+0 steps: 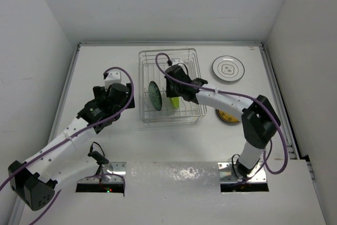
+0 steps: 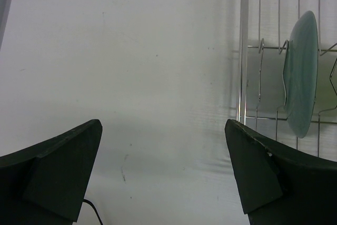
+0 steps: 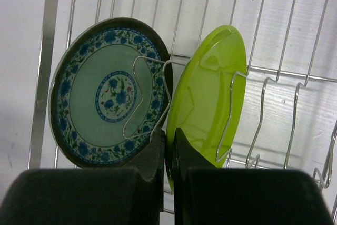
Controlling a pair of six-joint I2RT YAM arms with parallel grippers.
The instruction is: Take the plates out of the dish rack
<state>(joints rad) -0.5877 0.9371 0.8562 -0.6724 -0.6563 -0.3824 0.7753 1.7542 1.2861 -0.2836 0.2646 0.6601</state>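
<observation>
The dish rack (image 1: 168, 51) stands at the middle back of the table. Two plates stand upright in its tines: a pale green plate with a blue flower pattern (image 1: 155, 96) on the left and a lime green plate (image 1: 174, 100) next to it. In the right wrist view the patterned plate (image 3: 100, 93) and the lime plate (image 3: 210, 82) lean side by side. My right gripper (image 3: 169, 133) is shut on the lime plate's lower left rim; it reaches into the rack (image 1: 176, 89). My left gripper (image 2: 163, 125) is open and empty, over the table left of the rack (image 1: 120, 85).
A white plate with dark rings (image 1: 228, 69) lies flat right of the rack. A tan plate (image 1: 227, 116) lies partly under my right arm. The left wrist view shows the rack's edge (image 2: 244, 40) and the patterned plate edge-on (image 2: 303, 72). Walls enclose the table.
</observation>
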